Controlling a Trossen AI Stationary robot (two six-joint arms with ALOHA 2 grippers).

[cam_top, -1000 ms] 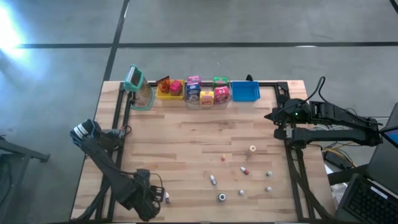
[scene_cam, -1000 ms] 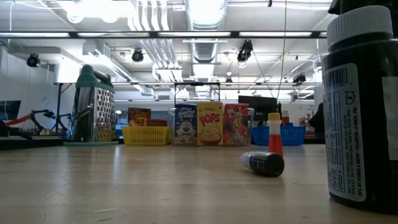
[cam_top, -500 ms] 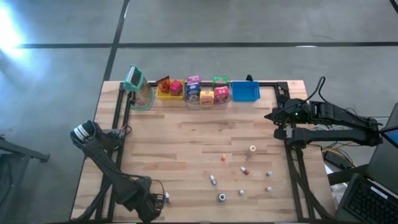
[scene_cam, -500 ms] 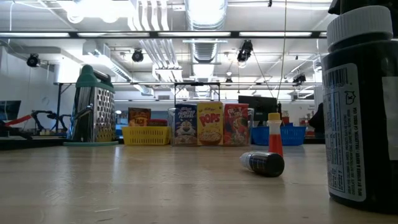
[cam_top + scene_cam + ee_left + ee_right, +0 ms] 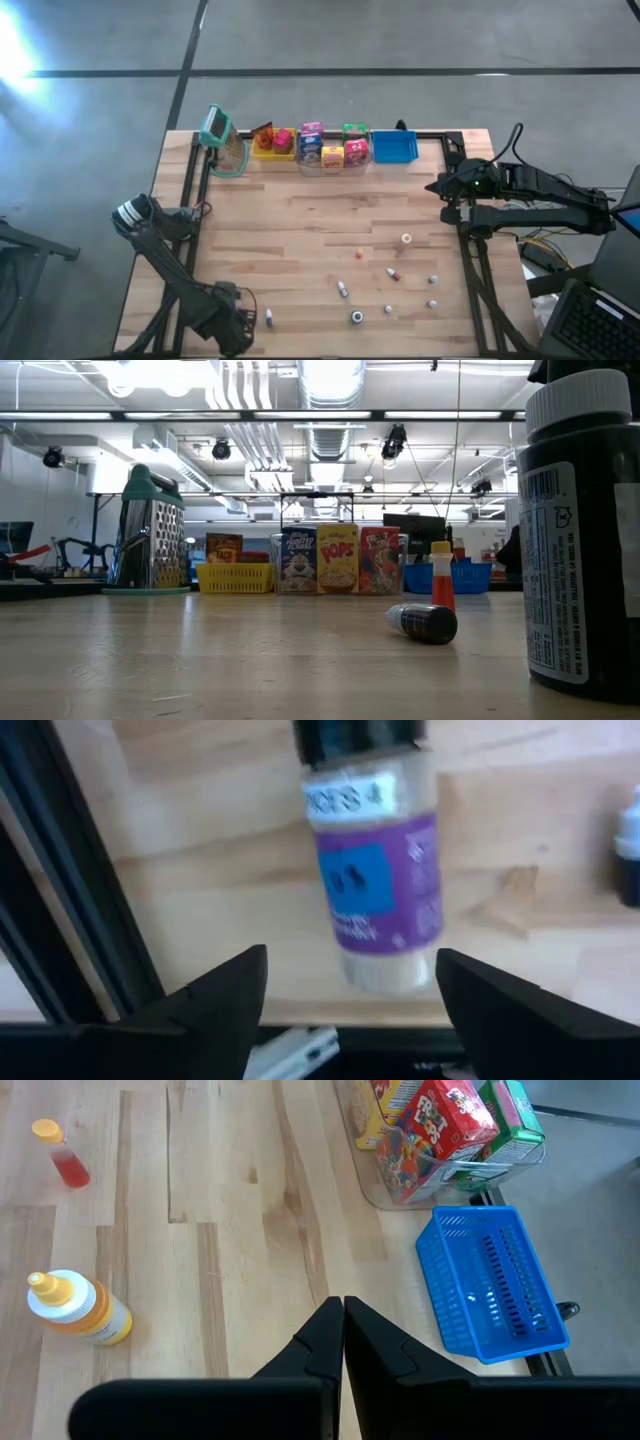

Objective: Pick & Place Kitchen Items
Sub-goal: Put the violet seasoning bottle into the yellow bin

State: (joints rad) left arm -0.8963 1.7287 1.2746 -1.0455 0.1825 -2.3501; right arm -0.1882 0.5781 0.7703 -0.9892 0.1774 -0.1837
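A purple-labelled jar (image 5: 375, 885) with a black cap lies on its side on the wood near the table's near left corner, where my left arm hides it from the high view. My left gripper (image 5: 350, 960) points down over it, open. Its two fingers stand on either side of the jar's bottom end, apart from it. Small bottles (image 5: 343, 289) (image 5: 393, 273) and an orange piece (image 5: 358, 252) lie scattered at the near right. My right gripper (image 5: 342, 1305) is shut and waits at the table's right edge (image 5: 440, 187).
Along the far edge stand a grater (image 5: 222, 142), a yellow bin (image 5: 273, 150), a clear bin with cereal boxes (image 5: 335, 158) and a blue bin (image 5: 393, 148). A black frame rail (image 5: 70, 920) runs close beside the jar. A dark bottle (image 5: 585, 530) looms close in the low view.
My left gripper has sunk toward the table beside the jar, moving slightly toward the near edge and tipping more steeply down. The jar has stayed where it was.
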